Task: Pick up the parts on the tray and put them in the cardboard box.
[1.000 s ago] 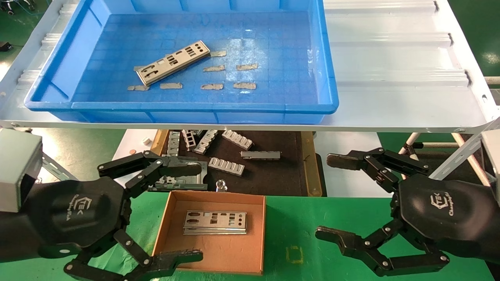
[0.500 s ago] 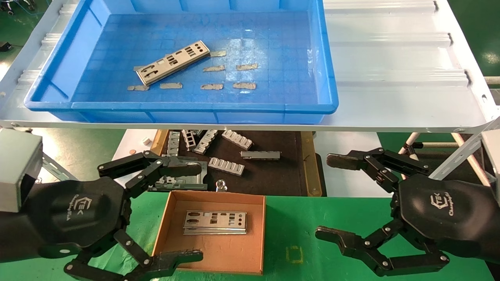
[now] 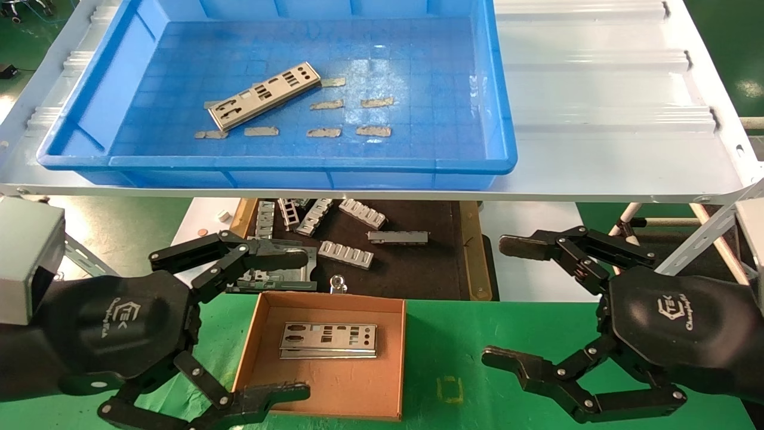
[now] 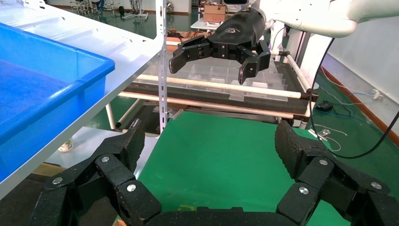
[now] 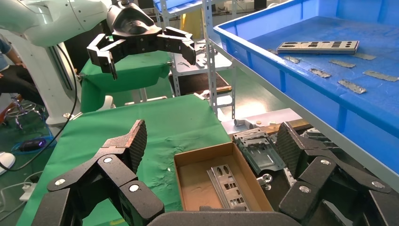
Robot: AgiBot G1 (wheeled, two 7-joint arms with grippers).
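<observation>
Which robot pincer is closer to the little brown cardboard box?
Left. The left pincer hangs open right at the brown cardboard box's left edge; the right pincer, also open, sits off to its right over the green mat.

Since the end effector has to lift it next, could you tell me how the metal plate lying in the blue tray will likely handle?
The plate looks like thin punched sheet metal, so probably stiff and light. It lies flat on the tray floor, so getting a finger under an edge may be awkward, and it may slide when nudged. Being flat, it should not roll. Both the left end effector and right end effector hang open.
</observation>
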